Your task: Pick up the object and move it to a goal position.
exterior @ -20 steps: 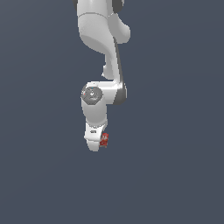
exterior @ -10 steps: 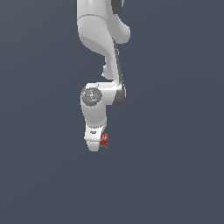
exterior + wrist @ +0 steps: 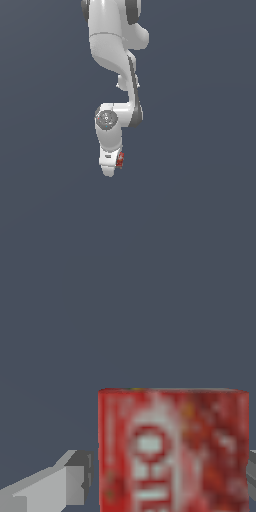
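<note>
The object is a small flat red box with white label markings. In the wrist view it fills most of the space between my two grey fingers, with a gap between the left finger and the box. In the exterior view only a small red patch of the object shows beside the white hand. My gripper hangs at the end of the white arm, pointing down, and is open around the object. The fingertips are hidden behind the hand in the exterior view.
The white arm reaches down from the top of the exterior view. A plain dark grey-blue ground lies all around.
The arm and gripper have shifted very slightly, with the red object still in place. Little else differs.
</note>
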`<state>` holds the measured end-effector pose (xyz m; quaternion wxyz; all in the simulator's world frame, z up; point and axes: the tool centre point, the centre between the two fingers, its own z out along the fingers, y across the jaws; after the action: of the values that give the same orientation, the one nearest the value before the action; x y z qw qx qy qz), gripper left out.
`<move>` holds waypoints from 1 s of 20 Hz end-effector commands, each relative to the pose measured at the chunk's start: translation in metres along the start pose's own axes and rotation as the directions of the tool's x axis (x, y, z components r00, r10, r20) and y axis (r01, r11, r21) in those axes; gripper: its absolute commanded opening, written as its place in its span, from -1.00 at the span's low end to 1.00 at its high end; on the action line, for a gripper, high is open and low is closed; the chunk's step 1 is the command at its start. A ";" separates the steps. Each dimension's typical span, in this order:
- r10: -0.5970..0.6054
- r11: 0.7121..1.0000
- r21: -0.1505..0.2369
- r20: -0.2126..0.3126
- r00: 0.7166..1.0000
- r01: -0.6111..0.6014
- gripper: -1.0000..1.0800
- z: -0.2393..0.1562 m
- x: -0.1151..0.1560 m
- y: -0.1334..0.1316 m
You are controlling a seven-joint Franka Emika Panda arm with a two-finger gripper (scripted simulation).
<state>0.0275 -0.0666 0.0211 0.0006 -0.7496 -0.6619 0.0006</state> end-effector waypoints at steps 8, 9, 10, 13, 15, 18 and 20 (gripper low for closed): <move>0.000 1.000 -0.002 0.000 1.000 0.000 -1.00 0.006 0.000 0.002; 0.000 1.000 -0.002 0.000 1.000 0.000 -1.00 0.006 0.000 0.002; 0.000 1.000 -0.002 0.000 1.000 0.000 -1.00 0.006 0.000 0.002; 0.000 1.000 -0.002 0.000 1.000 0.000 -1.00 0.006 0.000 0.002; 0.000 1.000 -0.002 0.000 1.000 0.000 -1.00 0.005 0.000 0.002; 0.000 1.000 -0.002 0.000 1.000 0.000 -1.00 0.003 -0.003 0.000; 0.000 1.000 -0.002 0.000 1.000 0.000 -1.00 0.001 -0.006 -0.003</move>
<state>0.0258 -0.0698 0.0185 0.0000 -0.7493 -0.6622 0.0000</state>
